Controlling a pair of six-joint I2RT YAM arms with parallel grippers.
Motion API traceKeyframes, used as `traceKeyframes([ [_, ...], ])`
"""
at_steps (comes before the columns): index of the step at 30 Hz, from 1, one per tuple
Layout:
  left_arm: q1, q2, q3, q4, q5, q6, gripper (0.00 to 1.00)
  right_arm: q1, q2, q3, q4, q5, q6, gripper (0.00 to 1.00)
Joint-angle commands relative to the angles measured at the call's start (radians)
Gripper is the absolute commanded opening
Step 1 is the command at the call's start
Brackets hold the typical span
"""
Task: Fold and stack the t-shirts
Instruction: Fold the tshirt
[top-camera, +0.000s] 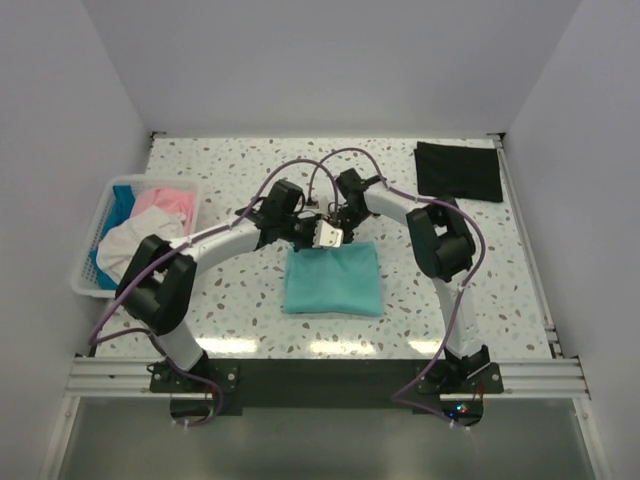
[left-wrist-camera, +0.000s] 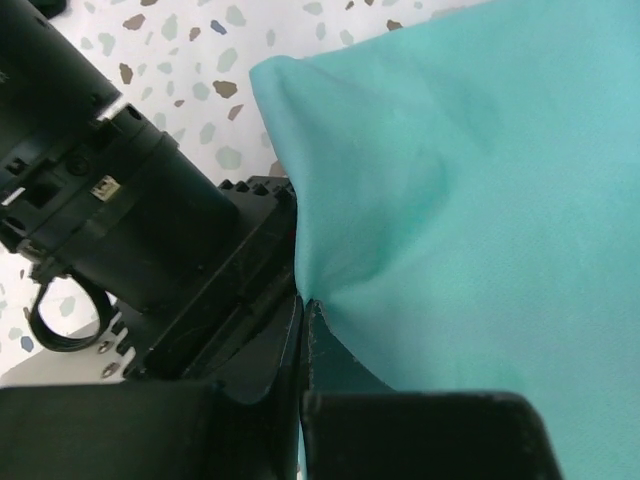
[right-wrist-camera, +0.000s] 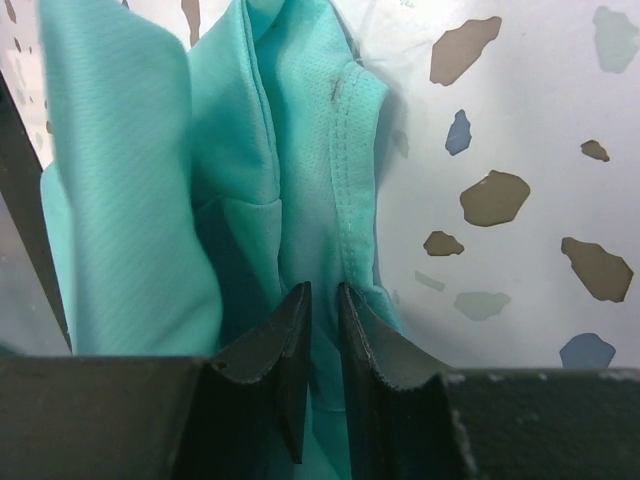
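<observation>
The teal-green t-shirt (top-camera: 332, 280) lies folded into a rectangle at the table's middle. Both grippers meet at its far edge. My left gripper (top-camera: 312, 232) is shut on the shirt's edge; in the left wrist view its jaws (left-wrist-camera: 303, 300) pinch the teal cloth (left-wrist-camera: 470, 180). My right gripper (top-camera: 338, 228) is slightly open around bunched teal cloth (right-wrist-camera: 300, 150), with the cloth between its fingertips (right-wrist-camera: 322, 290). A black t-shirt (top-camera: 458, 170) lies folded at the back right. Pink (top-camera: 165, 203), white (top-camera: 128, 246) and bright blue (top-camera: 121, 200) shirts lie in the basket.
A white slatted basket (top-camera: 84, 278) stands at the table's left edge. The speckled tabletop (top-camera: 230, 170) extends behind and around the shirts. Cables loop above both arms near the centre. The table's metal rail runs along the near edge.
</observation>
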Motion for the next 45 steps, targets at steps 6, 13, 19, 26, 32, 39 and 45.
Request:
traceKeyframes([
  [6, 0.009, -0.079, -0.127, 0.185, -0.056, 0.072, 0.0, 0.011, 0.054, 0.047, -0.061, 0.046, -0.038, 0.29],
  [13, 0.004, -0.111, -0.176, 0.197, -0.016, 0.11, 0.0, 0.011, 0.034, 0.202, -0.158, 0.075, -0.056, 0.36],
  [19, -0.016, -0.151, -0.244, 0.261, -0.022, 0.177, 0.0, -0.007, 0.016, 0.257, -0.216, 0.09, -0.087, 0.3],
  [26, -0.026, -0.163, -0.293, 0.361, -0.061, 0.168, 0.0, -0.001, 0.114, 0.261, -0.216, 0.06, -0.11, 0.24],
  [32, -0.026, -0.163, -0.314, 0.429, -0.088, 0.176, 0.0, 0.002, 0.194, 0.276, -0.271, 0.003, -0.148, 0.18],
  [39, -0.026, -0.117, -0.305, 0.516, -0.125, 0.155, 0.0, 0.003, 0.205, 0.258, -0.31, -0.028, -0.185, 0.14],
  [45, -0.028, -0.064, -0.336, 0.502, -0.143, 0.213, 0.0, 0.002, 0.202, 0.268, -0.3, 0.014, -0.177, 0.14],
])
